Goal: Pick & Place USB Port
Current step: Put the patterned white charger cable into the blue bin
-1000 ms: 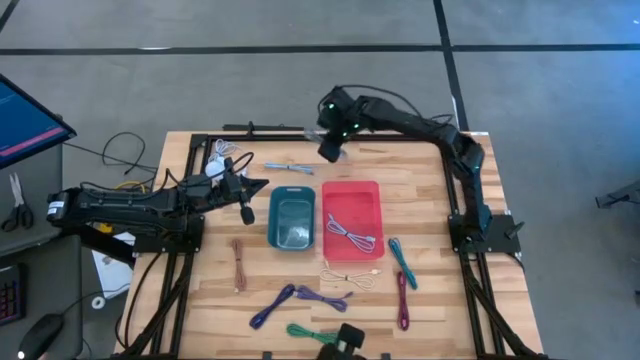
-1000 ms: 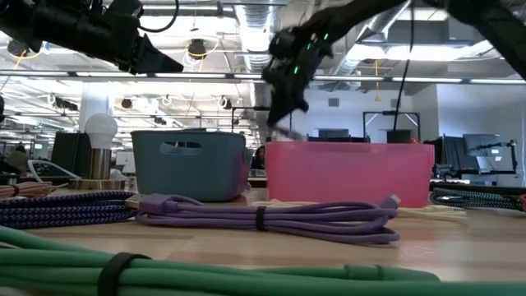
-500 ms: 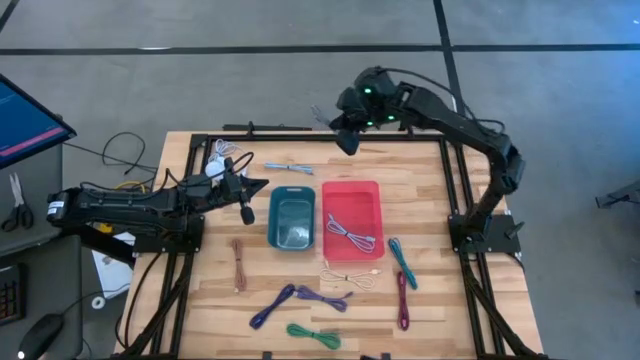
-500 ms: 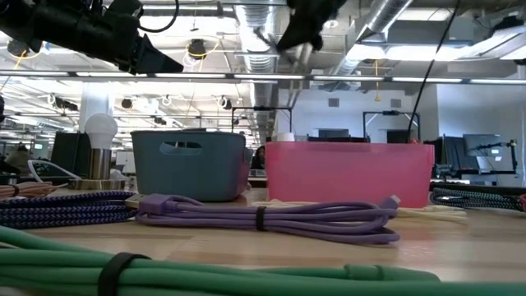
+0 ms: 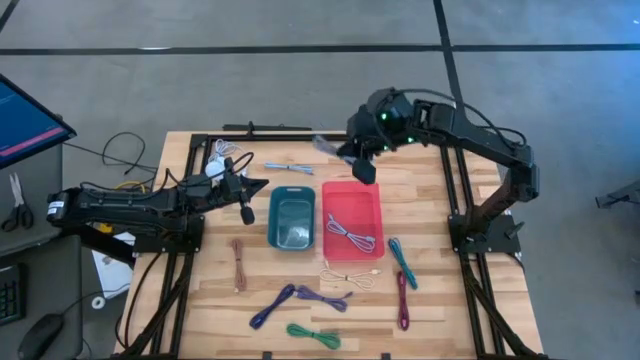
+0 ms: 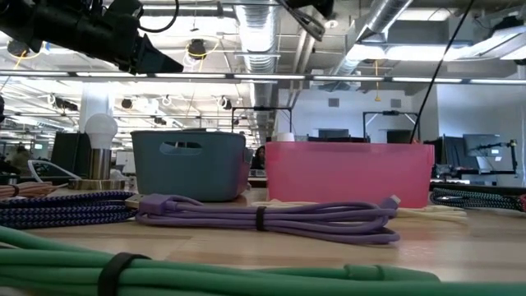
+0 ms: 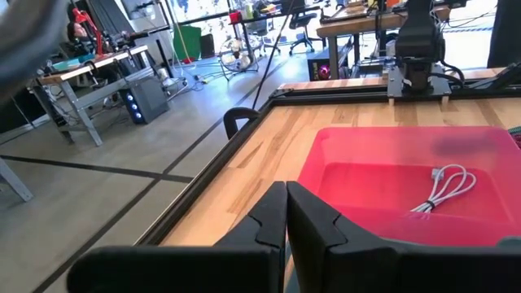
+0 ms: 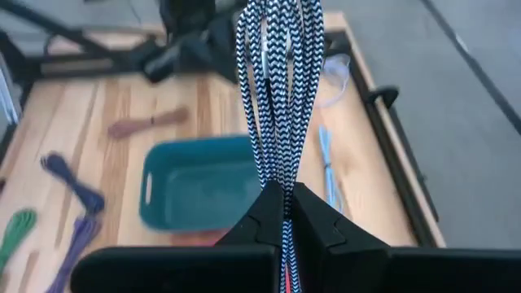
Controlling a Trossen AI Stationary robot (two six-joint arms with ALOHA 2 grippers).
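The fingers of the right gripper (image 8: 281,213) are pinched tight on a black-and-white braided cable (image 8: 277,89), and the fingers of the left gripper (image 7: 285,213) are pressed together with nothing between them.

From the right wrist view, the cable is folded into a bunch of loops with a zigzag pattern. The loops stick out far past the fingers. Under them sit the teal bin (image 8: 199,191) and a bit of red. The loops could slip out, because only one end is pinched.

From the high view, the right gripper (image 5: 362,163) hangs over the far edge of the red bin (image 5: 351,219), and the cable (image 5: 326,146) pokes out sideways from it. A pale cable (image 5: 351,236) is already in that bin. If the gripper lets go here, the long floppy part could land on the rim or on the wooden table (image 5: 440,270) (I think it needs to move more over the middle). The left gripper (image 5: 246,197) waits beside the teal bin (image 5: 291,217).

From the low view, only a dark bit of the right arm (image 6: 308,15) shows at the top, high above the red bin (image 6: 349,173). Dropping from so high could make the cable bounce out.

From the left wrist view, the red bin (image 7: 391,183) sits ahead with the pale cable (image 7: 444,187) inside.
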